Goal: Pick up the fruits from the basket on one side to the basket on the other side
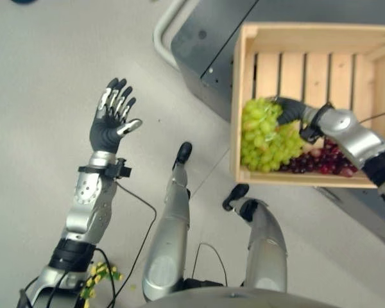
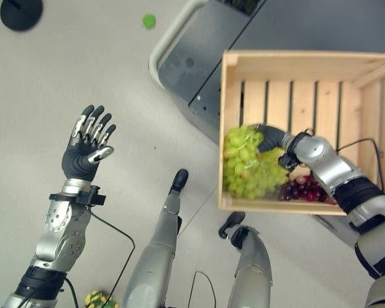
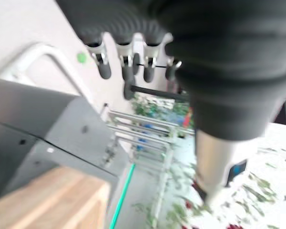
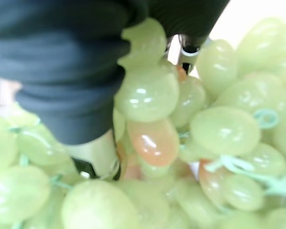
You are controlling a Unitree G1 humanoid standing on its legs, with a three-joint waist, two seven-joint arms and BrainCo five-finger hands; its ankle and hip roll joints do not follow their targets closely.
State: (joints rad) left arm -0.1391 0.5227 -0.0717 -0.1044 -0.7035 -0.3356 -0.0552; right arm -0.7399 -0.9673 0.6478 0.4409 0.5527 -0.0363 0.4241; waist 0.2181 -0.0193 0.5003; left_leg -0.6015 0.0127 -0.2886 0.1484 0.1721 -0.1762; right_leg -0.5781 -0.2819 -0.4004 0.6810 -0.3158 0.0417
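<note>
One wooden crate (image 1: 308,42) is seen at the 2 o'clock side of the head views, resting on a grey cart (image 1: 208,58). Three bunches of fruit are counted inside it: two bunches of green grapes (image 1: 263,138), pale, glossy and tightly packed, some berries tinged orange, and one bunch of dark red grapes (image 1: 324,160) just beside them at 3 o'clock. All lie towards the crate's near wall. The right hand (image 2: 273,138) is laid upon the green bunches, its fingers buried among the berries, so their grip cannot be told. The left hand (image 1: 112,119) is held over the floor at 9 o'clock, fingers straight and spread, nothing held.
</note>
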